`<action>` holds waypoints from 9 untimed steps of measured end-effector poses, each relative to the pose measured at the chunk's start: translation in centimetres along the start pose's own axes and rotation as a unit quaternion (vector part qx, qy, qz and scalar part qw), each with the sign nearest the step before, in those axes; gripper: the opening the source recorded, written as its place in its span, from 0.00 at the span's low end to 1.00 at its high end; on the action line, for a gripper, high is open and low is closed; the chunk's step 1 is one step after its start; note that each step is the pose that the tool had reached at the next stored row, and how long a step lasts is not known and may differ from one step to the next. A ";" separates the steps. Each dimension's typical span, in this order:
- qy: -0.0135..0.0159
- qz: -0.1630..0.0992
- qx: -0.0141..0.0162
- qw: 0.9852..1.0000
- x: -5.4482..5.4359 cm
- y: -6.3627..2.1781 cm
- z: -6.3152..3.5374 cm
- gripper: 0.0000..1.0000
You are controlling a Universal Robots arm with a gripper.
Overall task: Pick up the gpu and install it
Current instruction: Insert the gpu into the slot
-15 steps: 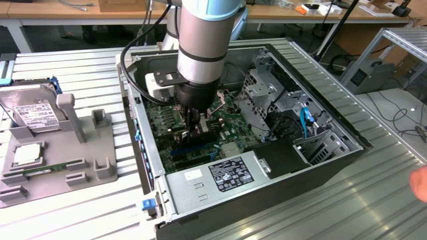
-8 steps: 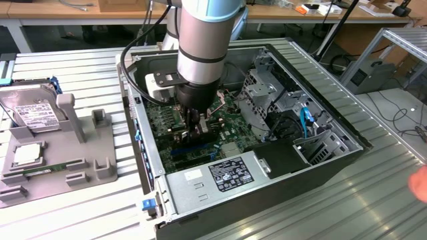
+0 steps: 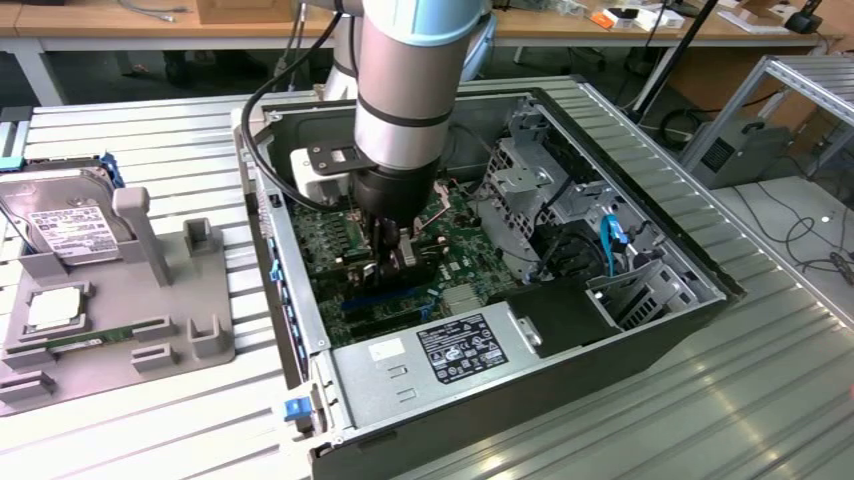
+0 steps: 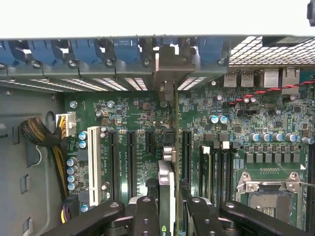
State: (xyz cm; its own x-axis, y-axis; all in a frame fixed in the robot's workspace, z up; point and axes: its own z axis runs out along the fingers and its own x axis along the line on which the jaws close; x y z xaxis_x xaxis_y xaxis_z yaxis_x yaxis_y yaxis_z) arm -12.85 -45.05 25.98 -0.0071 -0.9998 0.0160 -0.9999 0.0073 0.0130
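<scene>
Down inside the PC case (image 3: 641,330), gripper (image 4: 167,209) clamps gpu (image 4: 166,189) edge-on over mobo slots (image 4: 130,157); ext view hides card behind arm, seating prob. incomplete.

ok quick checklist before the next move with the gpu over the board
1. Gripper holding the gpu: ok, the fingers clamp the card edge-on on both sides.
2. Gpu inside the case, above the motherboard: ok.
3. Gpu bracket lined up with the rear slot openings: ok, it sits at the rear panel between the blue clips.
4. Card edge seated in the slot: cannot tell, the contact is hidden under the card.
5. Cable bundle away from the card: ok, it lies off at the case wall.
</scene>
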 end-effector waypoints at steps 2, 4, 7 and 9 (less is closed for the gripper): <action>0.000 0.000 0.000 1.000 0.0 0.00 0.08 0.27; 0.000 0.000 0.000 1.000 0.0 0.00 0.14 0.27; 0.000 0.000 0.000 1.000 0.0 0.00 0.26 0.27; 0.000 0.000 0.000 1.000 0.0 0.00 0.27 0.27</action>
State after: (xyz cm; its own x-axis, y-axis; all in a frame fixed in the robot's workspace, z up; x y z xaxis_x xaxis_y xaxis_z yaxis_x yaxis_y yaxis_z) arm -12.85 -45.05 25.71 -0.0072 -0.9998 0.0160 -0.9999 0.0074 0.0130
